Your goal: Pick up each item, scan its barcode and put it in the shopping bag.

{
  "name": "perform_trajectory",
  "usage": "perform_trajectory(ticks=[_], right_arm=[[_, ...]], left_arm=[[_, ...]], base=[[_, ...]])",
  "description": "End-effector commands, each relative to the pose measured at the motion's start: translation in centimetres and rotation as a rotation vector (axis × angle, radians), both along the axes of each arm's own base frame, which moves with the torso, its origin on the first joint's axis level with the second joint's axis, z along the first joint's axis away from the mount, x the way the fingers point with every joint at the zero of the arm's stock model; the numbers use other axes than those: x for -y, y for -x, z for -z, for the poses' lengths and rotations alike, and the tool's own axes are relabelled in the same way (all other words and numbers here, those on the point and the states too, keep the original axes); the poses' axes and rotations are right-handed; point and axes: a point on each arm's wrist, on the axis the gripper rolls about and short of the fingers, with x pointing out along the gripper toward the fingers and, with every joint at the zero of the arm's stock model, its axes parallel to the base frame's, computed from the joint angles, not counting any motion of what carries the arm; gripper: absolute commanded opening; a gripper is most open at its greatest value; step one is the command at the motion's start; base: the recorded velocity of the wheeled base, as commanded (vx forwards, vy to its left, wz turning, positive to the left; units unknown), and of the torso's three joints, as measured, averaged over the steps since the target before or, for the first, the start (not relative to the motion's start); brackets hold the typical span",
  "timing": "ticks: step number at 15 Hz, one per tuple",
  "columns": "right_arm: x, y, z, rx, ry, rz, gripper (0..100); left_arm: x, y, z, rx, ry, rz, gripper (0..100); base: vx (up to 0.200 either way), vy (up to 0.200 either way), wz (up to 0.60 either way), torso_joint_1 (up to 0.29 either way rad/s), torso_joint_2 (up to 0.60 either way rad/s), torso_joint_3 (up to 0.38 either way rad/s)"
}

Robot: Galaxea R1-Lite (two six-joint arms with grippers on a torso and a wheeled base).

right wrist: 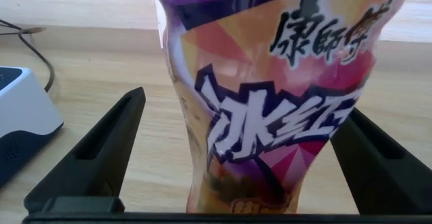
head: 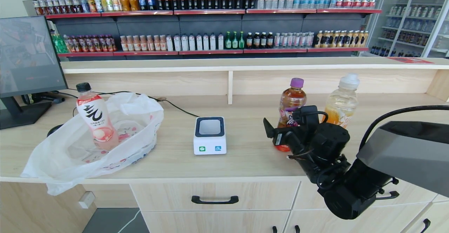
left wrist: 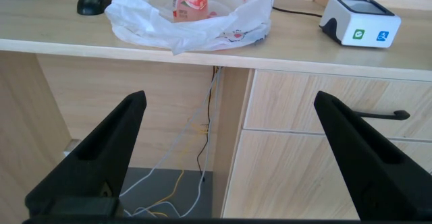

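Note:
A tea bottle with a purple cap (head: 292,101) stands upright on the wooden counter, right of the scanner. My right gripper (head: 286,122) is open around its lower part, a finger on each side. In the right wrist view the bottle's label (right wrist: 270,102) sits between the spread fingers of the right gripper (right wrist: 244,109). A juice bottle with a white cap (head: 342,103) stands just right of it. The white scanner (head: 209,134) sits mid-counter. A pink bottle (head: 96,117) stands in the white shopping bag (head: 140,113) at the left. My left gripper (left wrist: 229,102) hangs open and empty in front of the counter's edge.
A monitor (head: 28,57) stands at the far left with cables running behind the bag. A black mouse (left wrist: 91,5) lies beside the bag. Drawers with black handles (head: 214,200) front the counter. A raised ledge (head: 245,66) backs it, with drink shelves behind.

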Motion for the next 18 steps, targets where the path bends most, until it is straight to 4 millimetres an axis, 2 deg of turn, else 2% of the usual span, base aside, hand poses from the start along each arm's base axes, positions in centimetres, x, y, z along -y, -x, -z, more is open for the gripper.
perform_trajectory(ticks=[1,8,9,18], right_arm=[[-0.32,-0.58,0.81,-0.008,0.003,0.0,100],[-0.62,-1.16,0.96,0.003,-0.005,0.0,100],[-0.6,-1.12,1.02,0.0,-0.004,0.0,0],[-0.62,-1.04,0.57,0.01,-0.011,-0.002,0]], left_arm=[[0.0,0.0,0.0,0.0,0.0,0.0,100],[0.0,0.0,0.0,0.0,0.0,0.0,100],[0.0,0.0,0.0,0.0,0.0,0.0,100],[0.0,0.0,0.0,0.0,0.0,-0.001,100]], base=[[0.0,0.0,0.0,0.0,0.0,0.0],[0.0,0.0,0.0,0.0,0.0,0.0],[0.0,0.0,0.0,0.0,0.0,0.0],[0.0,0.0,0.0,0.0,0.0,0.0]])
